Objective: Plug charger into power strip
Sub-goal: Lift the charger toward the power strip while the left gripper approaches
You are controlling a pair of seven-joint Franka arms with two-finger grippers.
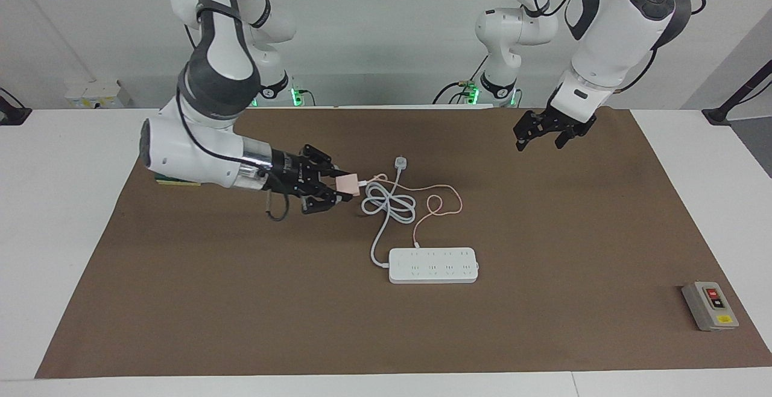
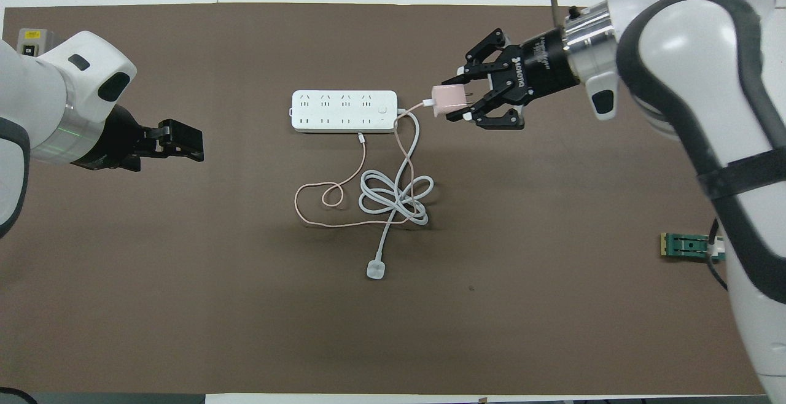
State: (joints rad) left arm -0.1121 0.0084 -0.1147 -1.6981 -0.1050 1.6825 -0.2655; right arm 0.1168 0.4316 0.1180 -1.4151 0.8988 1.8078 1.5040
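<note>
While one charger (image 1: 348, 184) hangs gripped, one power strip (image 1: 433, 265)

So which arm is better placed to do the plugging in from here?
The right arm. Its hand is shut on the charger, raised over the mat beside the power strip. The left hand waits open over bare mat.

The small grey box has a yellow label (image 2: 31, 38); lettering on the right gripper's (image 2: 462, 98) black body is unreadable.
</note>
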